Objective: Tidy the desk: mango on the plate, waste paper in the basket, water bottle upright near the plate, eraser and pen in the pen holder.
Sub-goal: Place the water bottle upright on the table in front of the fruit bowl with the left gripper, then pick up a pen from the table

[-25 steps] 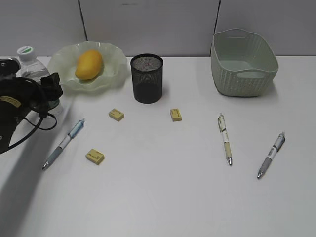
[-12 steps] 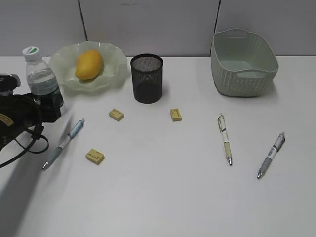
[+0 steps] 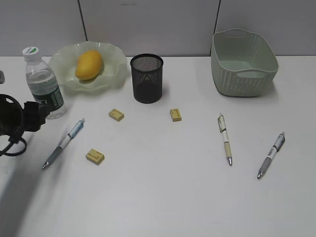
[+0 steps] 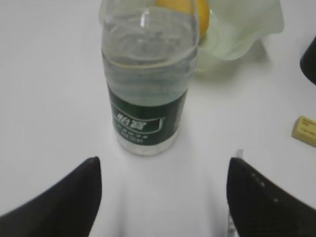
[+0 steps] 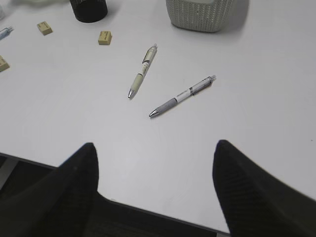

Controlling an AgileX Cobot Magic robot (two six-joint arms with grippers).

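- Water bottle (image 3: pixel 43 81) stands upright on the table (image 3: pixel 163 192), white cap up, just left of the plate (image 3: pixel 114 66); this part of the task looks done.
- Left claw (image 4: pixel 163 190) sits low on the near side of the bottle, jaws spread wide, holding nothing. In the left wrist view the bottle stands clear between and beyond the two fingers, touching neither.
- Likely next target, my guess: blue-grey pen (image 3: pixel 64 143), just right of the left claw. Its long axis runs diagonally, tip toward the near-left, cap end toward the pen holder (image 3: pixel 146 78). Left arm is plainly the nearer.
- Right claw (image 5: pixel 155 185) is open and empty, hovering off the near table edge. Cream pen (image 5: pixel 143 70) and grey pen (image 5: pixel 182 96) lie ahead of it, well apart from the fingers.
- Mango (image 3: pixel 89 64) lies on the plate. Basket (image 3: pixel 243 61) is far right.
- Count: three pens, three erasers — (image 3: pixel 116 114), (image 3: pixel 176 114), (image 3: pixel 95 156) — all loose on the table.
- One each of bottle, mango, plate, holder, basket. No waste paper seen on the table.
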